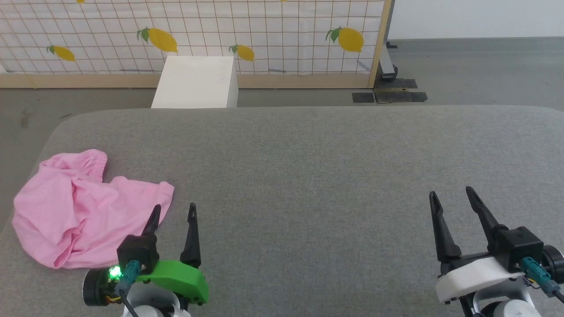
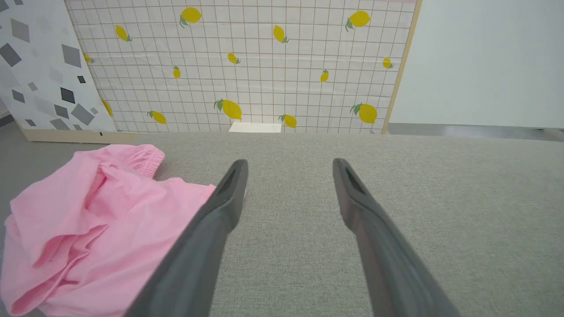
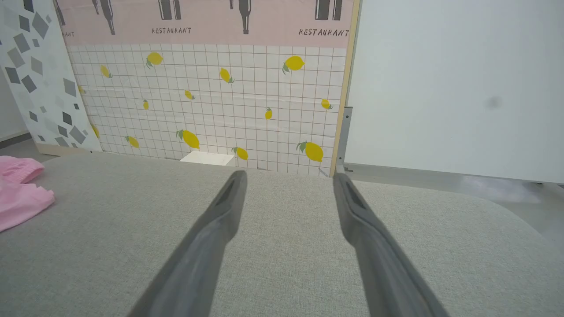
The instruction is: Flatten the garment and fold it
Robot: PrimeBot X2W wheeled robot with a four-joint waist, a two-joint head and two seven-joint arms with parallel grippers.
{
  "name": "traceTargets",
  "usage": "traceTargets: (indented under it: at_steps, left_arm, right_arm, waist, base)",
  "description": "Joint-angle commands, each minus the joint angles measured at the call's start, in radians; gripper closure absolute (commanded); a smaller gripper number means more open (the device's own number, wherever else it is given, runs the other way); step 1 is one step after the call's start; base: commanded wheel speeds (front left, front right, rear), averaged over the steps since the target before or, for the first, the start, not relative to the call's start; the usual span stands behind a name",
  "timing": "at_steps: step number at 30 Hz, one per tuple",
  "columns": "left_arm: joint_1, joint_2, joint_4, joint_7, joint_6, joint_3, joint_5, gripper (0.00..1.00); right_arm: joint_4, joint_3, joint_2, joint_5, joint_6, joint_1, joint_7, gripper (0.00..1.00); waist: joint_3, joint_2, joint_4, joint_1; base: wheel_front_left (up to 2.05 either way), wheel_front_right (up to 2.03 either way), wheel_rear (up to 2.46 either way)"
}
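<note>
The garment [image 1: 79, 211], light pink shorts, lies crumpled in a heap at the left end of the grey cushioned surface [image 1: 308, 176], its gathered waistband [image 1: 94, 159] at the far side. My left gripper [image 1: 174, 211] stands open just right of the heap, one finger over the cloth's near right edge. In the left wrist view the garment [image 2: 88, 229] spreads left of the open left gripper [image 2: 288, 165]. My right gripper [image 1: 454, 196] is open far to the right, over bare surface. The right wrist view shows the right gripper [image 3: 288, 176] open and the garment [image 3: 20, 193] at the left edge.
A white box [image 1: 196, 81] stands on the floor behind the surface. A lemon-patterned tiled screen [image 1: 198, 35] closes off the back, with its dark foot [image 1: 390, 94] on the grey floor at right. Bare surface stretches between and beyond the grippers.
</note>
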Motion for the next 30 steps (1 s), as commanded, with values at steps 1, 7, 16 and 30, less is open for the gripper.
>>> traceTargets:
  at_steps: [1,7,16,30]
  left_arm:
    - [-0.014,0.0,0.005,-0.011,0.002,-0.001,-0.012,0.0]
    - [-0.018,0.0,0.016,-0.023,0.003,-0.002,-0.014,0.0]
    - [-0.022,0.0,0.032,-0.041,0.002,-0.007,-0.022,0.0]
    - [-0.051,0.001,0.061,-0.07,0.003,-0.028,-0.033,0.0]
  right_arm:
    - [0.003,-0.003,0.002,0.0,-0.001,0.0,-0.011,0.0]
    - [0.009,-0.006,0.002,-0.001,-0.001,-0.001,-0.023,0.0]
    - [0.016,-0.008,0.002,-0.002,-0.001,0.0,-0.042,0.0]
    - [0.014,-0.031,0.002,-0.009,-0.001,0.018,-0.07,0.0]
  waist:
    - [0.0,0.0,0.0,0.0]
    - [-0.001,0.0,0.0,0.0]
    - [-0.005,0.0,0.002,0.0]
    - [-0.003,0.0,0.192,0.0]
  base:
    - [0.0,0.0,0.0]
    - [0.0,0.0,0.0]
    - [0.0,0.0,0.0]
    - [0.0,0.0,0.0]
